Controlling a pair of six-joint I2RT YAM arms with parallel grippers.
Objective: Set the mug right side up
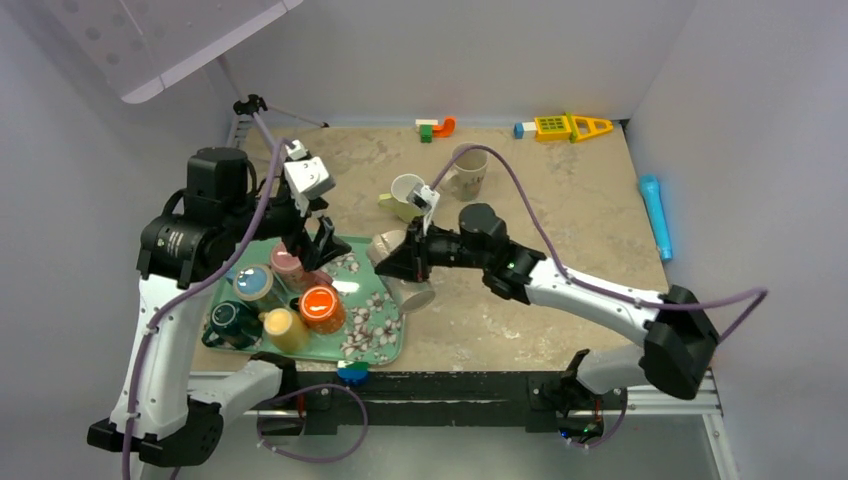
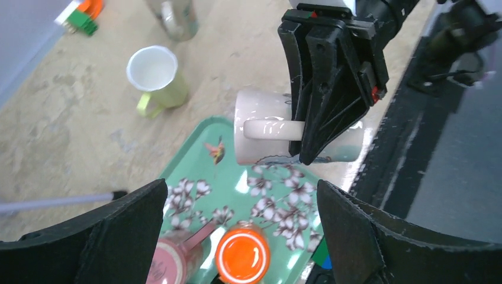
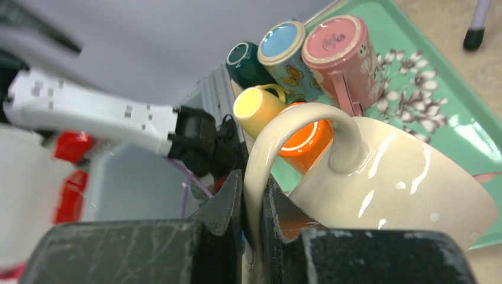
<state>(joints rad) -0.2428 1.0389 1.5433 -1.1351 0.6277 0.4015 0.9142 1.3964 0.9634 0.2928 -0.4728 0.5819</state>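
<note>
The cream mug (image 1: 418, 296) hangs tipped on its side above the right edge of the green floral tray (image 1: 375, 335). My right gripper (image 3: 253, 183) is shut on its looped handle (image 3: 296, 127), with the body (image 3: 402, 189) just to the right of the jaws. In the left wrist view the same mug (image 2: 260, 112) is horizontal, handle upward, with the right gripper (image 2: 308, 157) pinching it from above. It hangs well above the table. My left gripper (image 2: 241, 184) hovers open over the tray, holding nothing, a little left of the mug.
The tray holds a pink mug (image 1: 288, 262), a blue butterfly mug (image 1: 253, 283), a dark green mug (image 1: 232, 320), a yellow mug (image 1: 284, 327) and an orange mug (image 1: 321, 307). A lime mug (image 1: 405, 195) and a beige mug (image 1: 468, 170) stand behind. A blue cylinder (image 1: 655, 215) lies far right.
</note>
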